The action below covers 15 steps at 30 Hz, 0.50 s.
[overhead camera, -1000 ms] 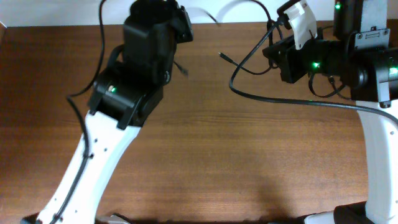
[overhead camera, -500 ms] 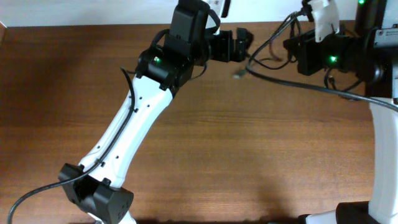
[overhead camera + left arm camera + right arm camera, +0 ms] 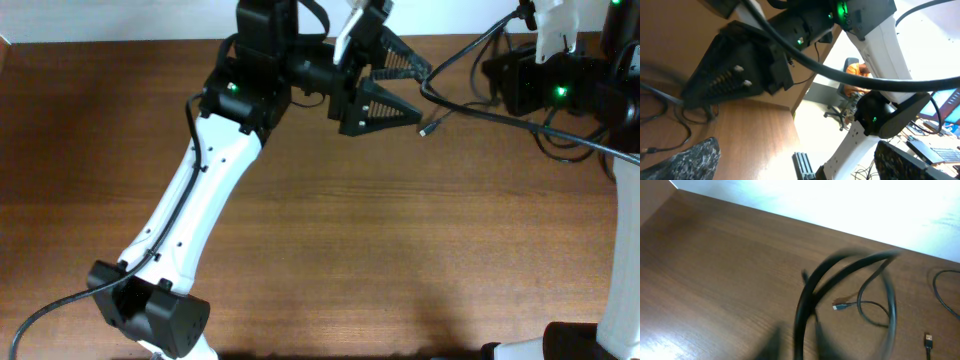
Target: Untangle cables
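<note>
The cables are thin black cords on and above the brown table at the top right. One loop [image 3: 462,100] ends in a small metal plug [image 3: 428,128]. In the right wrist view a thin cable [image 3: 875,315] with a silver plug [image 3: 839,306] hangs above the wood, and a second plug [image 3: 928,340] lies further right. My left gripper [image 3: 424,92] stands wide open just left of the loop, nothing between its fingers [image 3: 690,160]. My right gripper [image 3: 715,82] hovers over the cords. Its jaws are blurred in the right wrist view, and I cannot tell if it holds anything.
A thick black arm wire [image 3: 470,50] arcs from the right arm across the space between both grippers. The table's back edge [image 3: 120,40] meets a white wall. The right arm's base [image 3: 620,300] stands at the right edge.
My left arm has swung from the left to the top centre and its jaws have spread wide. The right arm has drawn back to the right, and the loose plug has moved right with it.
</note>
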Each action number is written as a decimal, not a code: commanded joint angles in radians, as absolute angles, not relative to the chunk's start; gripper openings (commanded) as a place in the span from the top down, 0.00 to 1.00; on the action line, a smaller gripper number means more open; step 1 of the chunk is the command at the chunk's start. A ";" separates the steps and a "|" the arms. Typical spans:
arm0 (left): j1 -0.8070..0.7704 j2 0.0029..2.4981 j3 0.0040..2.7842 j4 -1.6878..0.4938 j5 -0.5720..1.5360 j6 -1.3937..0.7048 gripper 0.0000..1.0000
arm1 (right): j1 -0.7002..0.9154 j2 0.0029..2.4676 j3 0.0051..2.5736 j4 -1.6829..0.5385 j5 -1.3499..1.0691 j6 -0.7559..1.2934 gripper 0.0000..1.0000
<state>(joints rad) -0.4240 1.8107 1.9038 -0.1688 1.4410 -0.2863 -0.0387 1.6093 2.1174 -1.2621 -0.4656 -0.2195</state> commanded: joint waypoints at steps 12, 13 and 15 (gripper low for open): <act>-0.490 1.826 1.910 -0.604 0.227 -0.378 0.01 | -0.041 1.586 2.133 -1.263 -0.354 -0.062 0.01; -0.524 1.835 1.910 -0.665 -0.015 -0.451 0.01 | -0.041 1.586 2.133 -1.263 -0.354 -0.062 0.01; -0.588 1.863 1.910 -0.703 -0.160 -0.456 0.01 | -0.041 1.586 2.133 -1.263 -0.354 -0.062 0.01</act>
<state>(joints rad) -0.5011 1.8210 1.9114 -0.6666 0.4522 -0.3656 -0.0387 1.6089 2.1185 -1.2652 -0.3882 -0.0898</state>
